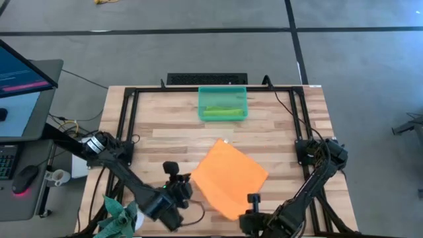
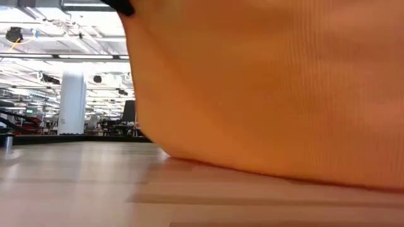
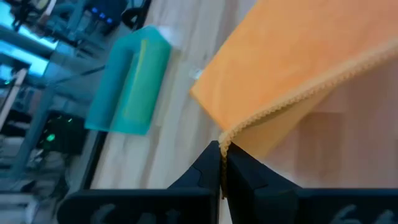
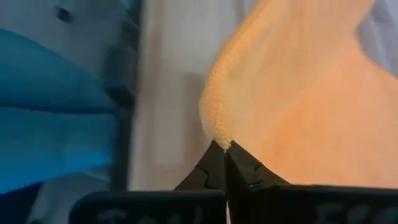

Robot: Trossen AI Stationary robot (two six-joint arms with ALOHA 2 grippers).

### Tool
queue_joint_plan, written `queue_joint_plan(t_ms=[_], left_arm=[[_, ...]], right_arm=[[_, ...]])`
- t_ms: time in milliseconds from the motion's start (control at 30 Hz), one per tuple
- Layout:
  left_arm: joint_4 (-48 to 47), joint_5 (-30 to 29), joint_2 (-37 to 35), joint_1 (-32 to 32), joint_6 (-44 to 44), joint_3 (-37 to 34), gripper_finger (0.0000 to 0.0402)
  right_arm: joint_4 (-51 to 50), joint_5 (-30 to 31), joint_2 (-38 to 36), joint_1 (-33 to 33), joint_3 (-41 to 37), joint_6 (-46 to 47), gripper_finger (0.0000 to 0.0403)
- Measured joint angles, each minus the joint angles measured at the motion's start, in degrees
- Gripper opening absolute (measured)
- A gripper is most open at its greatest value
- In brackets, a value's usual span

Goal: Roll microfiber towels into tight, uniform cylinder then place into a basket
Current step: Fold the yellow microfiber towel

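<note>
The orange towel [image 1: 228, 175] is spread near the table's front edge and raised at two corners. My left gripper [image 1: 190, 183] is shut on its left corner, and my right gripper [image 1: 242, 210] is shut on its near corner. In the low view the orange towel [image 2: 271, 88] hangs like a curtain, its lower edge down at the tabletop. The teal basket [image 1: 223, 104] stands at the far middle of the table. A rolled lime green towel [image 1: 221, 112] lies inside it. My left gripper pinches the orange towel's stitched corner [image 3: 225, 138] between its two fingers, only at their free ends. The hemmed edge runs away from the fingers, and the cloth slopes down toward the table's far side. My right gripper pinches another corner of the orange towel [image 4: 217, 134] between its fingertips. The cloth bulges up just beyond the fingers and spreads away from them.
Black frame rails [image 1: 129, 119] run along the table's left, right and far sides. A dark teal spiky plant-like thing [image 1: 117, 215] sits at the near left corner. Bare wood lies between the basket and the orange towel. A monitor [image 1: 20, 86] stands off the table's left.
</note>
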Motion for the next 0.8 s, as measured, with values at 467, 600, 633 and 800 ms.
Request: queue_joint_plan(t_ms=[467,600,633,800], left_arm=[[10.9,-1.0,2.1,16.9,9.8,-0.1,0.0000],[15.6,-0.8,6.3,20.1,15.4,-0.1,0.0000],[16.2,-0.7,7.3,20.8,16.3,-0.1,0.0000],[19.5,-0.5,11.3,24.5,18.0,-0.2,0.0000]], right_arm=[[-24.0,1.2,0.7,-2.0,-9.1,30.3,0.0011],[-24.3,-0.8,0.7,-3.2,-13.7,34.9,0.0010],[-24.1,-1.5,0.7,-3.5,-14.6,35.6,0.0009],[-24.0,-3.0,0.7,-3.5,-17.9,38.7,0.0010]])
